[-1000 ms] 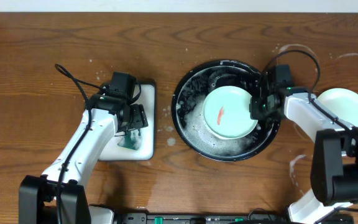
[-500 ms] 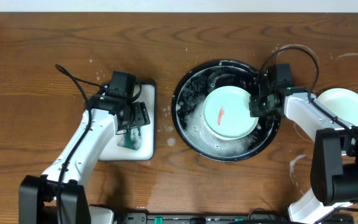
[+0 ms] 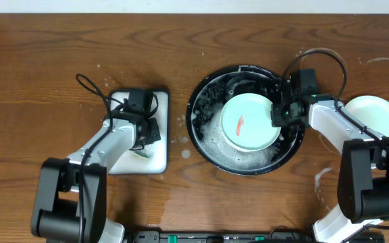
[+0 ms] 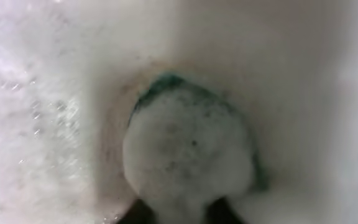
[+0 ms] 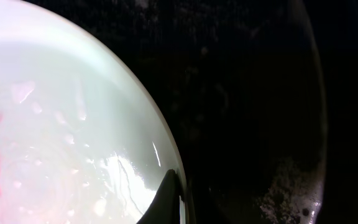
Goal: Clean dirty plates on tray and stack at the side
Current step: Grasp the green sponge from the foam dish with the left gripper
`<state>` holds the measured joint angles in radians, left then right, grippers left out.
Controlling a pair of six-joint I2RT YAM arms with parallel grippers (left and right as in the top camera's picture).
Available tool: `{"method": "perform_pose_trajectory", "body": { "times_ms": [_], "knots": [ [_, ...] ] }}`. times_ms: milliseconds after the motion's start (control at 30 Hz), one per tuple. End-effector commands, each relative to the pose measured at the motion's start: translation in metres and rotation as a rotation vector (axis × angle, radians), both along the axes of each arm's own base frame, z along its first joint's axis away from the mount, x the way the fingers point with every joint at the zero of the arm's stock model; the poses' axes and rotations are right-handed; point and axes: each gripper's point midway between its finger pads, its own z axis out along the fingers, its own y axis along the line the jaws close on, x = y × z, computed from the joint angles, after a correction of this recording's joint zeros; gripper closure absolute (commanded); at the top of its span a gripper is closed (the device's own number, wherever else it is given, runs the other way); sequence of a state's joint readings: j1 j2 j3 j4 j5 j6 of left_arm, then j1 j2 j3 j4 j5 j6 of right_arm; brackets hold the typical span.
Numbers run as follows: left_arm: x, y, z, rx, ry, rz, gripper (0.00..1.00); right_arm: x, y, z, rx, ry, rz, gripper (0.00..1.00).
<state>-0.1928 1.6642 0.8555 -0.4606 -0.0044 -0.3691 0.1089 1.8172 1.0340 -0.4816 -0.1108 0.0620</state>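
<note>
A pale mint plate [image 3: 245, 121] with a red smear lies in the sudsy black tray [image 3: 201, 145]. My right gripper [image 3: 277, 116] is shut on that plate's right rim. In the right wrist view one dark finger [image 5: 166, 199] presses on the inside of the plate [image 5: 61, 143] rim, with the tray [image 5: 260, 112] dark behind it. My left gripper [image 3: 142, 145] is down in the white dish, shut on the sponge. In the left wrist view the foam-covered green sponge [image 4: 188, 149] sits pinched between the gripper's [image 4: 180, 214] two fingertips.
The white rectangular dish [image 3: 159, 101] stands left of the tray. A second pale plate [image 3: 377, 118] rests on the wood tabletop at the far right. Whitish soapy marks [image 3: 323, 177] streak the table near the right arm.
My left gripper has closed on the sponge in the white dish, and its arm has shifted over the dish. The right gripper and the plate have stayed put.
</note>
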Motion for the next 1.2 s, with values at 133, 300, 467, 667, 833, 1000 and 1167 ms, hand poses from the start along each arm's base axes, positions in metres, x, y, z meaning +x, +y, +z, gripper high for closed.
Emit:
{"method": "perform_pose_trajectory", "body": {
  "times_ms": [133, 300, 467, 667, 833, 1000, 1167],
  "knots": [
    [-0.02, 0.007, -0.023, 0.031, 0.108, -0.011, 0.93, -0.007, 0.002, -0.008, -0.013, 0.033, 0.023, 0.99],
    [-0.002, 0.004, 0.017, 0.018, 0.037, -0.009, 0.92, -0.009, 0.002, -0.009, -0.014, 0.04, 0.023, 0.99],
    [0.014, 0.002, 0.065, 0.001, -0.062, -0.01, 0.93, -0.009, 0.002, -0.009, -0.014, 0.041, 0.023, 0.99],
    [0.02, 0.02, 0.079, 0.108, -0.116, -0.005, 0.93, -0.009, 0.002, -0.009, -0.014, 0.041, 0.022, 0.99],
    [0.02, 0.008, 0.081, 0.071, -0.117, -0.029, 0.93, -0.009, 0.002, -0.009, -0.014, 0.041, 0.022, 0.99],
    [0.036, -0.039, 0.11, -0.11, -0.17, -0.102, 0.93, -0.009, 0.002, -0.009, -0.014, 0.042, 0.022, 0.99],
    [0.055, -0.104, 0.147, -0.343, -0.275, -0.1, 0.93, -0.01, 0.002, -0.009, -0.014, 0.044, 0.022, 0.99]
  ]
}}
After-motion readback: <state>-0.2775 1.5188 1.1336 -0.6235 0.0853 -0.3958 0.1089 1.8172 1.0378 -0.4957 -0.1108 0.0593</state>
